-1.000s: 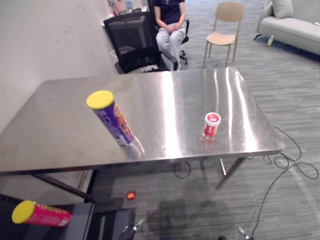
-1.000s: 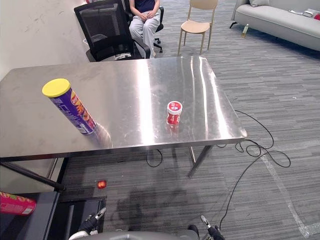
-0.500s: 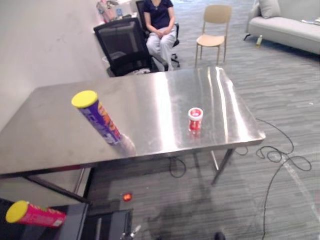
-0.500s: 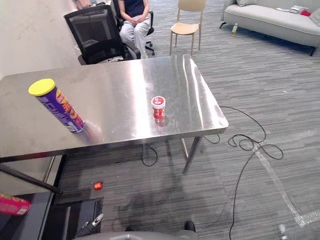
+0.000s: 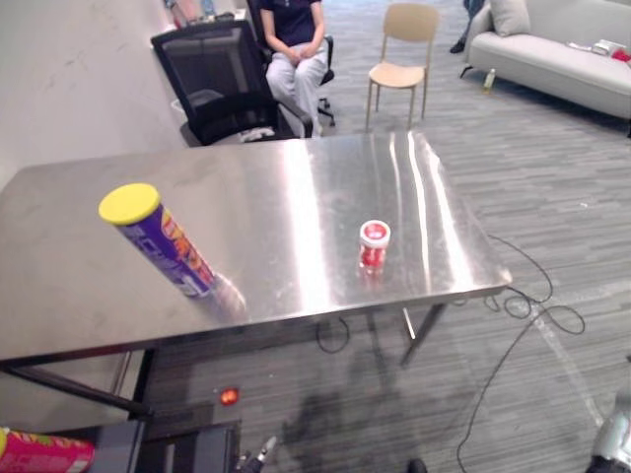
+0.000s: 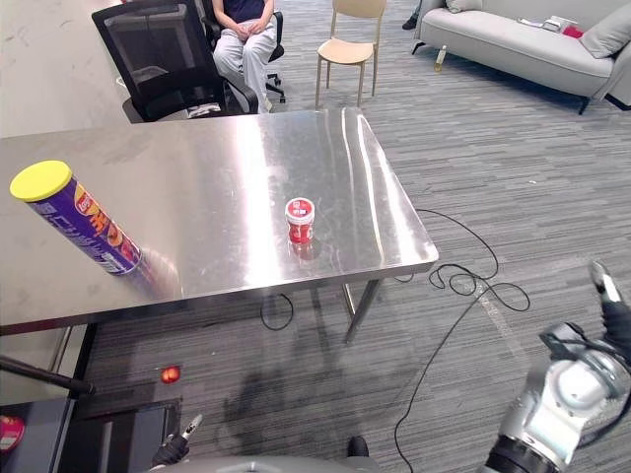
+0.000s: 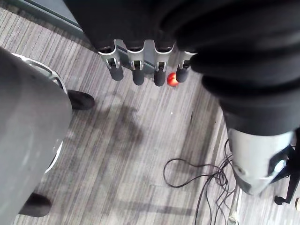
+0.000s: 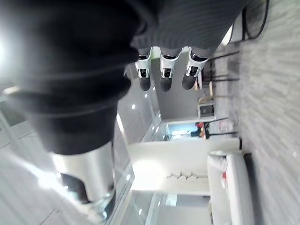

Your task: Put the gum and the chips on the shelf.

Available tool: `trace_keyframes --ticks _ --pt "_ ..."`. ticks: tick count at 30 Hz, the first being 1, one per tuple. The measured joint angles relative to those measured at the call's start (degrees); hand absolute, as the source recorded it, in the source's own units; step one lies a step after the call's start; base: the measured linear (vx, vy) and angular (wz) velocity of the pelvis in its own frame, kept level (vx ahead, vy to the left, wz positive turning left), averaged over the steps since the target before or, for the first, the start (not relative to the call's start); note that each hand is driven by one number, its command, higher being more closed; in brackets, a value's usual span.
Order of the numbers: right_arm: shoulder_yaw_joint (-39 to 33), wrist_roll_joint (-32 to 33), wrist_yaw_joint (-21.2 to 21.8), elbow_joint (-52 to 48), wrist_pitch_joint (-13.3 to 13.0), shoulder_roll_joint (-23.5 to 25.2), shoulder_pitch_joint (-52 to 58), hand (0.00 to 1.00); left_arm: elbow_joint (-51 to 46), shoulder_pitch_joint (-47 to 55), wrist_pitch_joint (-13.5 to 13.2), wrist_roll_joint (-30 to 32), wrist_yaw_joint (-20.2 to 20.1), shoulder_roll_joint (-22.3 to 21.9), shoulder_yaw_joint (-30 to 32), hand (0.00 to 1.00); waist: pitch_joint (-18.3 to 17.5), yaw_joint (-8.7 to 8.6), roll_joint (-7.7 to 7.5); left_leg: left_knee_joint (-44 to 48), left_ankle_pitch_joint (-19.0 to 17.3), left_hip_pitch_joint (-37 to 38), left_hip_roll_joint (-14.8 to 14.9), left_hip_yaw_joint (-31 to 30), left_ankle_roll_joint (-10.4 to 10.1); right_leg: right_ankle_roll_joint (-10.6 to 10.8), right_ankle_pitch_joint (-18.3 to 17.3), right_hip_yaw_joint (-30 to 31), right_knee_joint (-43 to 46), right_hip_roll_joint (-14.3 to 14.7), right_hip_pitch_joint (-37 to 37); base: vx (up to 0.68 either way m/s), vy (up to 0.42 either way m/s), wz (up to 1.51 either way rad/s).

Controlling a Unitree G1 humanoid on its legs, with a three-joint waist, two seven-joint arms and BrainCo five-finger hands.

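Note:
A purple chips can (image 5: 158, 241) with a yellow lid stands on the left part of the steel table (image 5: 296, 187). The gum (image 5: 374, 244), a small red tub with a white lid, stands nearer the table's right front. A pink chips can (image 5: 39, 451) lies on the black shelf (image 5: 148, 448) at the lower left. My right hand (image 6: 603, 283) hangs low at the right, well off the table; its fingers (image 8: 161, 75) are straight and hold nothing. Straight and empty too are my left hand's (image 7: 140, 51) fingers (image 7: 136, 72), over the carpet.
Behind the table are a black office chair (image 5: 212, 79), a seated person (image 5: 291, 39), a tan chair (image 5: 399, 59) and a sofa (image 5: 552, 49). Cables (image 5: 532, 305) loop on the carpet right of the table. A small red light (image 5: 229, 396) glows under it.
The whole picture has shifted, so the camera moved. My right arm has come into the right eye view at the lower right. The cans and the gum stand where they were.

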Motion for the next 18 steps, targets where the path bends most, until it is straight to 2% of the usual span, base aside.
trace_keyframes --ticks 5,9,14,18 --pt "4.5 -4.0 7.8 -4.2 -0.1 -0.8 0.8 0.00 -0.1 0.1 0.0 0.5 -0.7 1.1 -2.0 0.00 -0.4 -0.02 -0.23 0.0 0.6 -1.9 -0.2 -1.6 -0.1 0.0 0.0 -1.1 0.0 -0.2 -1.3 -0.06 -0.029 0.10" --pt "9.6 -3.7 14.2 -4.8 -0.1 -4.8 1.0 0.00 -0.1 0.1 0.0 0.5 -1.4 2.0 -3.9 0.00 -0.3 0.04 -0.37 0.0 1.3 -2.3 -0.1 -2.9 0.0 0.1 -0.1 -2.1 0.7 -0.1 -1.3 -0.03 -0.021 0.13" --pt "15.5 -2.2 16.8 -4.1 -0.1 -6.3 1.5 0.00 -0.1 -0.2 0.0 0.5 -1.8 2.4 -5.4 0.00 -0.1 0.37 -0.61 0.2 2.0 -3.4 -0.6 -5.1 0.3 0.1 -0.1 -4.3 0.7 -0.7 -0.8 -0.02 -0.008 0.25" --pt "20.0 -1.2 17.0 -1.3 -0.1 -6.3 1.1 0.00 -0.6 -0.7 -0.1 0.4 -1.7 2.7 -6.3 0.00 0.4 1.56 -0.96 0.2 2.5 -4.0 -0.8 -6.6 0.4 0.1 -0.1 -5.6 0.7 -0.9 -0.6 -0.02 -0.004 0.18"
